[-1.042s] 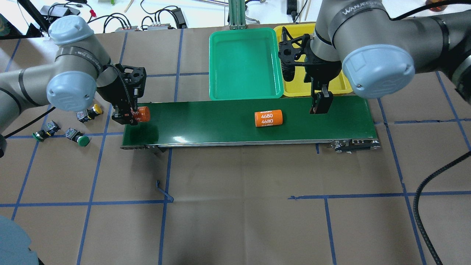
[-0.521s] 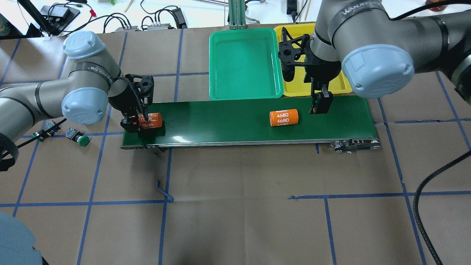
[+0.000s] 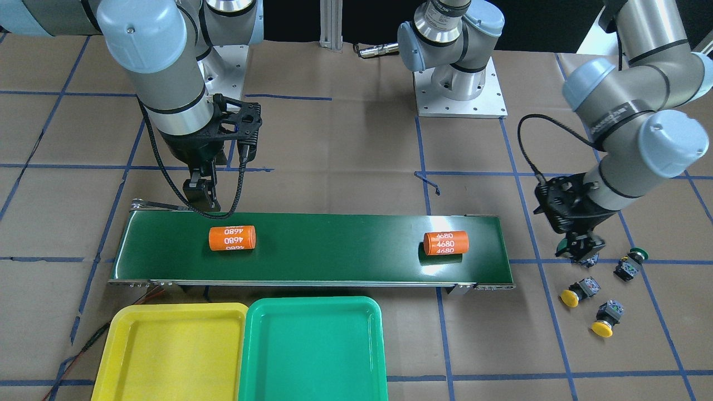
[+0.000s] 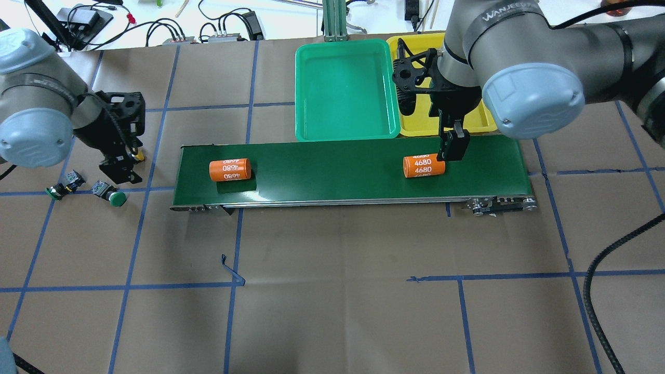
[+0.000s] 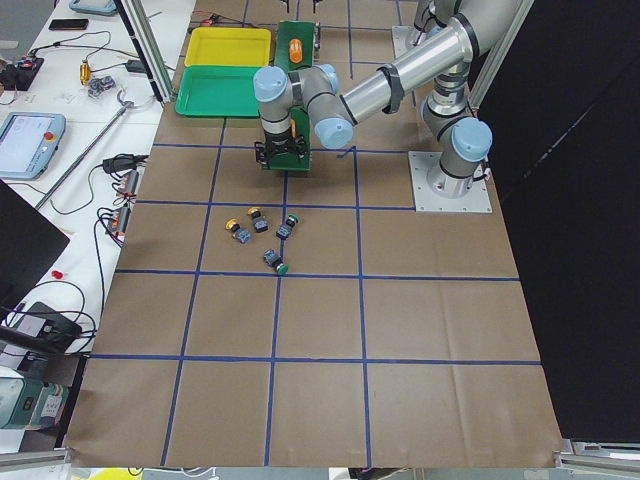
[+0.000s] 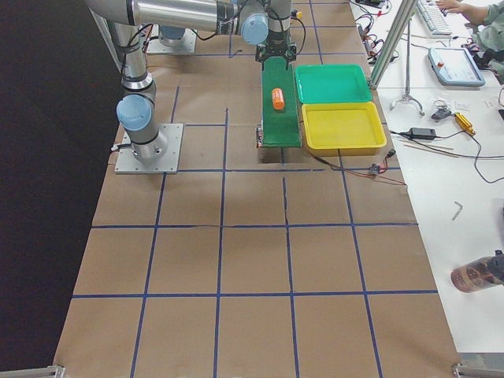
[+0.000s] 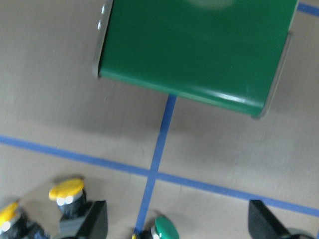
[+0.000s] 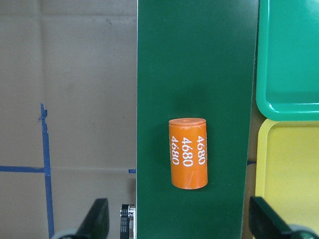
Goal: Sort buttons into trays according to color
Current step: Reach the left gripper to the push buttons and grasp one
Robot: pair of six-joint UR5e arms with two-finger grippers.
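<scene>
Sideways, four buttons [image 3: 579,291], long axes level

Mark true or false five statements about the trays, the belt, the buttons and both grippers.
1. The green tray and yellow tray are empty. True.
2. Two cylinders lie on the belt. True.
3. A button lies in the green tray. False: all four buttons are on the table.
4. The left gripper holds a cylinder. False: it is open, over the buttons.
5. The right gripper is shut. False: it is open.
</scene>
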